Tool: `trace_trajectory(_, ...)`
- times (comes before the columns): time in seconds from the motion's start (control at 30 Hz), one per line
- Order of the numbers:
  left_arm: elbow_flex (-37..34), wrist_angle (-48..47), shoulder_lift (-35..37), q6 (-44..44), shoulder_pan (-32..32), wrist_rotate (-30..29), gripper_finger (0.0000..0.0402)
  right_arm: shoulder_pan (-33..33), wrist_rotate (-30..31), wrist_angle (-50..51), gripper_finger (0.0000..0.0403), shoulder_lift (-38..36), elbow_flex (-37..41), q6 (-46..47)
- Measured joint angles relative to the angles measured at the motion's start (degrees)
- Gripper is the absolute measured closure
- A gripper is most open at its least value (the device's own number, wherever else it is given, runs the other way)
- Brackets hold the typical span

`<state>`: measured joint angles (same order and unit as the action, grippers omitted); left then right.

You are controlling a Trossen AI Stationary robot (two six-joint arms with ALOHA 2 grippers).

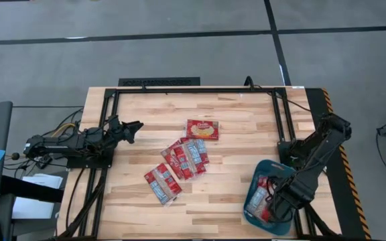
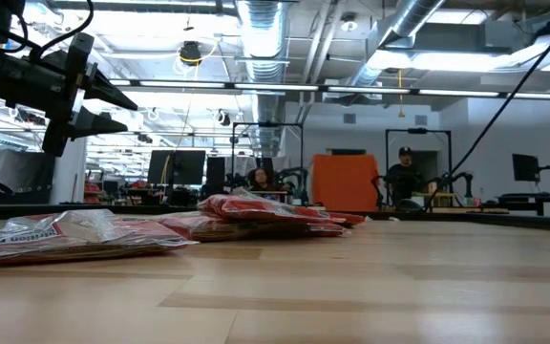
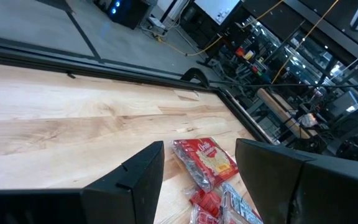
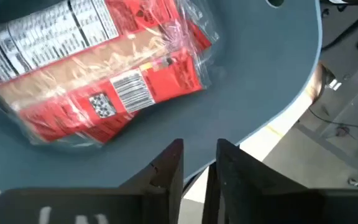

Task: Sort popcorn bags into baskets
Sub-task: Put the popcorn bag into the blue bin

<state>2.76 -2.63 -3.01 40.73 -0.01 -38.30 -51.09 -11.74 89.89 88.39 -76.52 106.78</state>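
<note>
Several red popcorn bags lie flat on the wooden table: one alone [image 1: 202,129] [image 3: 207,160], a overlapping cluster [image 1: 187,158] [image 2: 256,215], and one nearer the front edge [image 1: 162,184] [image 2: 65,234]. A teal basket [image 1: 281,225] [image 4: 260,74] sits at the table's right front corner and holds one bag [image 1: 259,198] [image 4: 98,68] lying flat on its floor. My right gripper [image 1: 274,202] [image 4: 199,144] hangs over the basket above that bag, fingers narrowly open and empty. My left gripper [image 1: 138,126] [image 2: 130,109] [image 3: 197,148] hovers open above the table's left side, pointing toward the lone bag.
A black metal frame [image 1: 193,90] runs along the table's far and side edges. Bare wood [image 1: 220,201] lies between the bags and the basket. Beyond the far edge, the low view shows a workshop with people [image 2: 404,177] and other equipment.
</note>
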Motion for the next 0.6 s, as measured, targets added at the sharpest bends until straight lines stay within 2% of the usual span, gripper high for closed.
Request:
trace_trajectory(0.13, 0.0, 0.0, 0.0, 0.0, 0.0, 0.0, 0.0215, 2.0, 4.1, -3.7, 0.0266, 0.0, -0.2, -2.8)
trace_trajectory(0.33, 0.0, 0.0, 0.0, 0.0, 0.0, 0.0, 0.0215, 5.9, 11.9, -17.2, 0.0277, -0.1, 0.6, -12.4)
trace_trajectory(0.6, 0.0, 0.0, 0.0, 0.0, 0.0, 0.1, 0.0215, 7.8, 13.5, -26.3, 0.0304, 0.0, 8.4, -14.3)
